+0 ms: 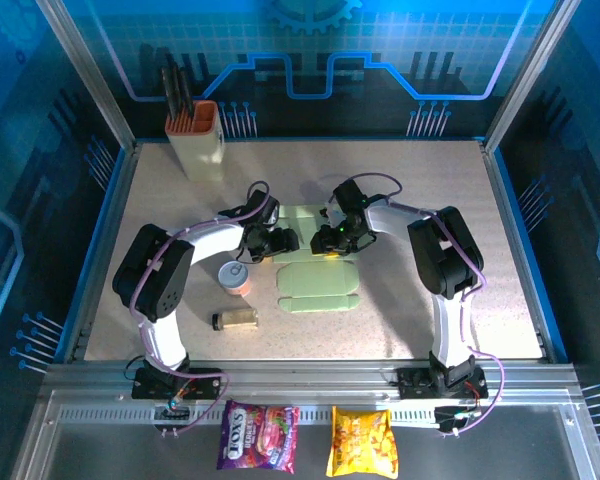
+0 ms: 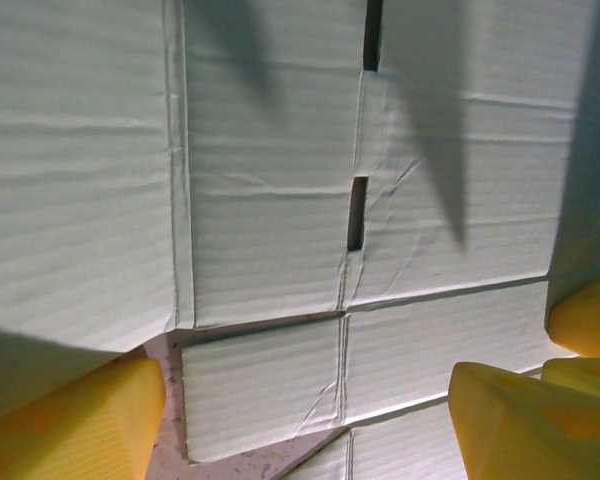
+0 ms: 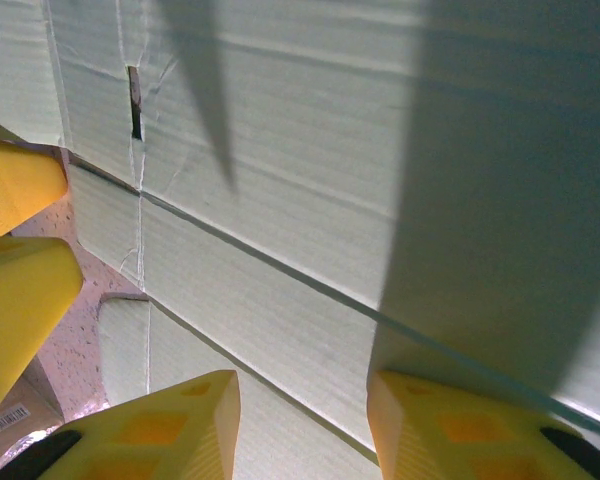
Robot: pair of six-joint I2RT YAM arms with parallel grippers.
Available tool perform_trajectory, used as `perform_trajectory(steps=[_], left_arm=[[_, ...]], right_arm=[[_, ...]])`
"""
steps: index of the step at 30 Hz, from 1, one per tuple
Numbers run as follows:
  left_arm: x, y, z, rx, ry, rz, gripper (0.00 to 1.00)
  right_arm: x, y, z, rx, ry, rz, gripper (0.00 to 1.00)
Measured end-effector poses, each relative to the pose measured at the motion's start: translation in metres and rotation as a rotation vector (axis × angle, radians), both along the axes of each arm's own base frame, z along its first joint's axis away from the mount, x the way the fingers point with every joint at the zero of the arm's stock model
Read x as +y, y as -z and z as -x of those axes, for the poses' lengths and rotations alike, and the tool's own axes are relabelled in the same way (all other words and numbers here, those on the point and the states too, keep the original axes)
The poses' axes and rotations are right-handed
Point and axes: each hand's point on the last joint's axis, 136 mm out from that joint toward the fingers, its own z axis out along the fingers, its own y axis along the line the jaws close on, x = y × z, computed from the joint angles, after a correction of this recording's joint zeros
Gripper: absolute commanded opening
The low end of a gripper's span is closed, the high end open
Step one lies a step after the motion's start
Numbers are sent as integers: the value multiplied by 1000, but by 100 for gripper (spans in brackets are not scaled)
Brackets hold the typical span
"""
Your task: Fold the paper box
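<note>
— Which step is in hand?
— An early flap fold, it is judged. The paper box (image 1: 318, 285) lies flat beneath and between both sets of fingers. The left gripper (image 1: 283, 241) is spread, with nothing held. The right gripper (image 1: 332, 238) is half-spread, and whether the card is gripped cannot be told.
— What is called for next?
— A flap edge must be caught and turned along its crease. A small can (image 1: 235, 277), near the left fingers on the arm's side, could be knocked.

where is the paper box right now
In the top view the paper box lies at the middle of the table, its far part under the left claw and right claw, a small can just to its left.
</note>
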Motion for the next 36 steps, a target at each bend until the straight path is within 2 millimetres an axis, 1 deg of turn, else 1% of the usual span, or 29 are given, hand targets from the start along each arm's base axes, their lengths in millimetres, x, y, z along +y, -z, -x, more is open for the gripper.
perform_trajectory(steps=[5,8,11,23,27,31,36], left_arm=[[0,0,2,11,-6,4,75],[-4,0,3,24,-9,26,72],[-5,0,4,32,-13,33,67],[-5,-2,5,37,-27,43,70],[-7,-16,7,16,-27,74,68],[-14,-33,6,-4,-26,132,68],[-22,-43,4,-20,-31,191,68]], right_arm=[[0,0,0,0,0,0,42],[0,0,0,0,0,0,42],[0,0,0,0,0,3,42],[-1,1,0,-1,-1,7,42],[-1,0,0,-1,-1,7,42],[-1,0,0,-1,-2,7,42],[-1,0,0,0,-1,8,42]])
